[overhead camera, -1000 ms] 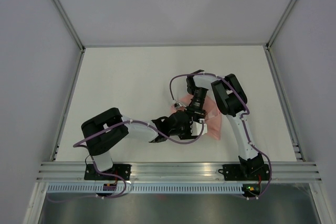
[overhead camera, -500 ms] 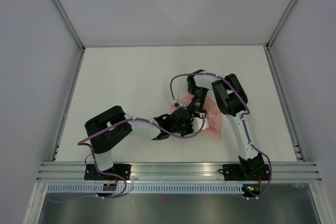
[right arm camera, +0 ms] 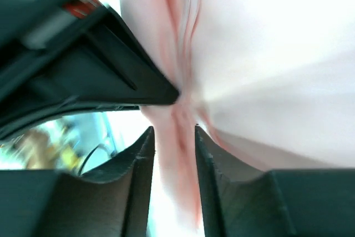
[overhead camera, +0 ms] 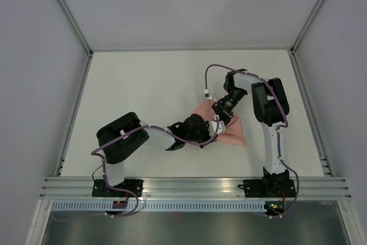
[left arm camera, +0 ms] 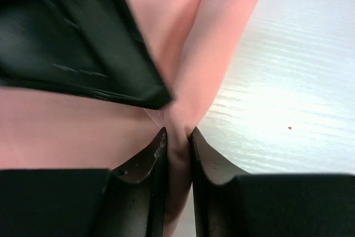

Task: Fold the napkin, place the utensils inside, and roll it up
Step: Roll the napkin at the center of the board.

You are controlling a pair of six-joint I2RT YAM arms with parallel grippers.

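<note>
The pale pink napkin [overhead camera: 233, 133] lies bunched right of the table's middle, and both grippers meet at its middle. My left gripper [overhead camera: 213, 127] is shut on a narrow upright fold of the napkin [left arm camera: 186, 37], which fills the slot between its fingers [left arm camera: 156, 159]. My right gripper [overhead camera: 221, 119] comes down from the far side, and a blurred pink fold of the napkin [right arm camera: 266, 54] spans the gap between its fingers [right arm camera: 145, 154]. Each wrist view shows the other gripper as a black wedge close above the jaws. The utensils are out of view.
The white table [overhead camera: 143, 84] is walled by grey panels on the left, right and far sides. An aluminium rail [overhead camera: 189, 186] runs along the near edge, where both arm bases are bolted. Purple cables loop off both arms.
My left jaws closed on the napkin fold. My right arm swung to the right, its jaws widened a little, and the napkin's right end now reaches further right.
</note>
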